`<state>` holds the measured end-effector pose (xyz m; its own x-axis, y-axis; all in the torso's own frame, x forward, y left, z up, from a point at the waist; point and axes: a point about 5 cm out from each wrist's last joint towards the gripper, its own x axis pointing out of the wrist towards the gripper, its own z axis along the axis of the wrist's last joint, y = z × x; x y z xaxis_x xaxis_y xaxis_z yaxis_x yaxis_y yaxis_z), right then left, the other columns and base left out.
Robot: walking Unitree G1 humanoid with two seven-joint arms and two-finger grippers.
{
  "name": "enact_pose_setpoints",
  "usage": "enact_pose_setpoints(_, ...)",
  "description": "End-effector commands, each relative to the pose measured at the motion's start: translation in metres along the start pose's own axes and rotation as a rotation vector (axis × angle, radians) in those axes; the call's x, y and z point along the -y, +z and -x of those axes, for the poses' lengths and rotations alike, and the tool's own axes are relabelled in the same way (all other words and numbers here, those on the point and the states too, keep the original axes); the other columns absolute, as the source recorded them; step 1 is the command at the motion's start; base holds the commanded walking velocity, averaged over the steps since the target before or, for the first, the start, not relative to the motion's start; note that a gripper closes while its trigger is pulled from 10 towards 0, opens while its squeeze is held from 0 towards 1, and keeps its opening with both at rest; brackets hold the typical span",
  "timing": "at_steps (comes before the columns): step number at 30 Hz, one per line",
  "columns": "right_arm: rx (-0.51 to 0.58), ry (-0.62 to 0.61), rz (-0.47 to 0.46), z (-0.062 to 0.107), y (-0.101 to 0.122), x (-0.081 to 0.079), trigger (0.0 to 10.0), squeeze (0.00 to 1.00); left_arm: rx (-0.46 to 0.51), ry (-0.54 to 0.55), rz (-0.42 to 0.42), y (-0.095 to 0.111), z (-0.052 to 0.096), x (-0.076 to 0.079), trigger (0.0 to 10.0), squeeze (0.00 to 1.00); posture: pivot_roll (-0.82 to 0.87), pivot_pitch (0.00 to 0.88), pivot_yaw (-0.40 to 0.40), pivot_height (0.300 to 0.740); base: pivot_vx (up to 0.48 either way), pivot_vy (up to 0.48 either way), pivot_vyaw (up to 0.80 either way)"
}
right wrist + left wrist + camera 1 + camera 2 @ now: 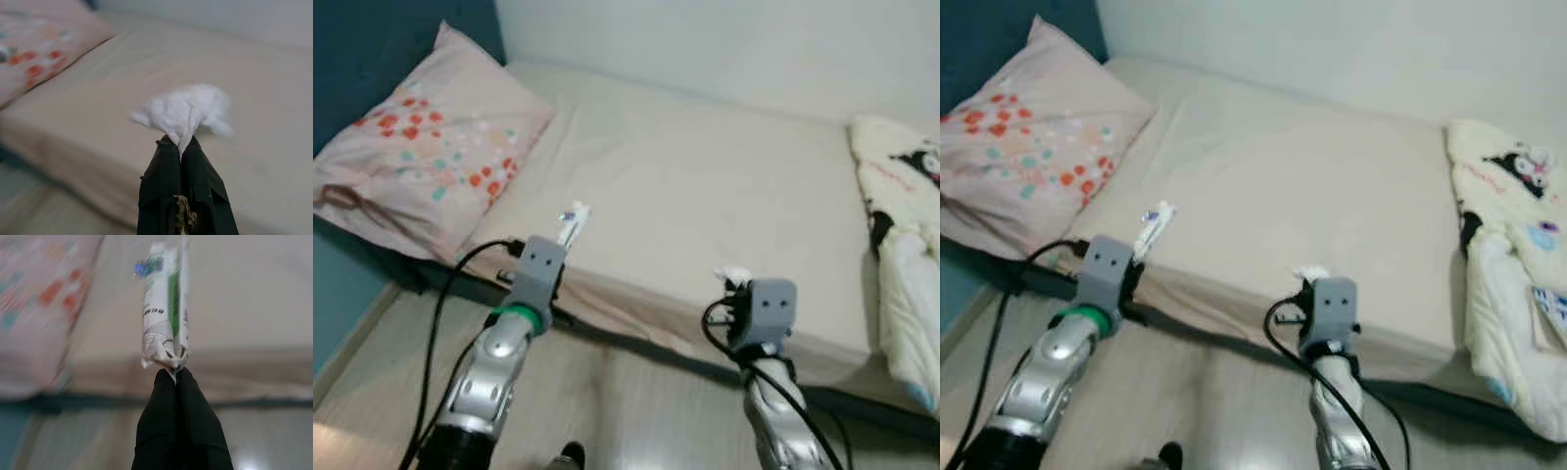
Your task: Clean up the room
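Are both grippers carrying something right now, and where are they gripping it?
Yes. The left gripper pinches a white printed wrapper by its crimped bottom end. The right gripper pinches a crumpled white tissue by its lower edge.

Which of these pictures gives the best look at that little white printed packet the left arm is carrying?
The left wrist view: the wrapper stands close up, pinched at its crumpled end by the left gripper, with green stripe and print visible. The two eye views show it small above the wrist, over the bed's edge.
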<state>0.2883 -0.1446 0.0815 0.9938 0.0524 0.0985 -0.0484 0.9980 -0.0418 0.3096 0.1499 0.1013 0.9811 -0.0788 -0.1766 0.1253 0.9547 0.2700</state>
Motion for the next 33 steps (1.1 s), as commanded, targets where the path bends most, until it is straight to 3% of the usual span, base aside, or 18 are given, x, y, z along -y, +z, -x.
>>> enact_pose_setpoints(1, -0.062, 0.011, 0.015, 0.008, -0.015, -0.002, 10.0, 0.00, -0.093, 0.002, 0.005, -0.025, 0.007, 0.007, 10.0, 0.00, 0.01, 0.090, -0.011, 0.740, 0.000, 0.000, 0.74)
enact_pose_setpoints(3, -0.100, 0.017, 0.024, 0.010, -0.025, -0.002, 10.0, 0.00, -0.100, -0.017, 0.015, -0.034, 0.011, 0.010, 10.0, 0.00, 0.01, 0.080, -0.020, 0.740, 0.000, 0.000, 0.74)
enact_pose_setpoints(4, -0.119, 0.017, 0.051, 0.012, -0.031, 0.001, 10.0, 0.00, -0.110, -0.011, -0.022, -0.041, 0.012, 0.009, 10.0, 0.00, 0.01, 0.080, -0.020, 0.740, 0.000, 0.000, 0.74)
enact_pose_setpoints(8, -0.120, 0.006, 0.084, 0.010, -0.032, 0.012, 10.0, 0.00, -0.164, 0.043, 0.068, -0.052, 0.011, -0.001, 10.0, 0.00, 0.02, 0.073, -0.028, 0.740, 0.000, 0.000, 0.74)
enact_pose_setpoints(14, -0.082, 0.018, 0.115, 0.005, -0.024, 0.017, 10.0, 0.00, -0.171, 0.086, 0.154, -0.051, 0.009, -0.008, 10.0, 0.00, 0.01, 0.067, -0.032, 0.740, 0.000, 0.000, 0.74)
enact_pose_setpoints(18, -0.015, 0.047, 0.105, -0.005, -0.010, 0.012, 10.0, 0.00, -0.135, 0.101, 0.195, -0.038, 0.006, -0.009, 10.0, 0.00, 0.01, 0.069, -0.038, 0.740, 0.000, 0.000, 0.73)
enact_pose_setpoints(23, 0.041, 0.093, 0.097, -0.013, 0.001, 0.002, 10.0, 0.00, -0.079, 0.127, 0.179, -0.026, 0.005, -0.009, 10.0, 0.00, 0.02, 0.074, -0.038, 0.740, 0.000, 0.000, 0.73)
enact_pose_setpoints(33, 0.106, 0.238, 0.070, -0.018, 0.016, -0.021, 10.0, 0.00, 0.006, 0.348, 0.170, -0.001, 0.006, -0.035, 10.0, 0.00, 0.04, 0.087, -0.051, 0.740, 0.000, 0.000, 0.73)
